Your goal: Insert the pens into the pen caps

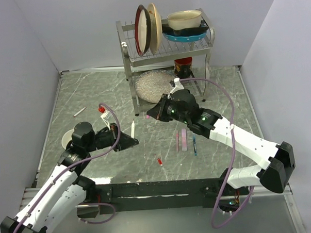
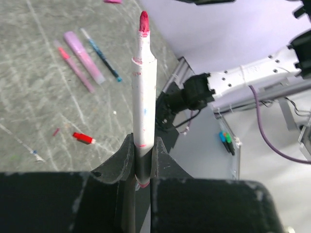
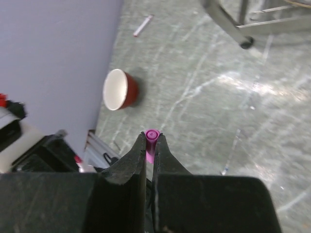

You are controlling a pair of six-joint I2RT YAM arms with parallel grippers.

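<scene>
My left gripper [image 1: 129,142] is shut on the lower end of a white-barrelled pen [image 2: 144,97] whose red tip points up and away. My right gripper [image 1: 151,114] is shut on a magenta-purple pen cap [image 3: 151,136], open end facing outward, a short way right of the pen's tip and apart from it. On the table to the right lie a slim reddish-pink pen [image 1: 177,142], a wider pale pink pen [image 1: 184,139] and a dark blue pen [image 1: 194,144]. A red cap [image 1: 159,160] lies nearer the front. Another white pen [image 1: 79,112] lies at the far left.
A metal dish rack [image 1: 165,44] with plates and bowls stands at the back, one leg [image 3: 228,22] showing in the right wrist view. A red bowl with a white inside [image 3: 120,89] sits on the left beside my left arm. Grey walls close both sides.
</scene>
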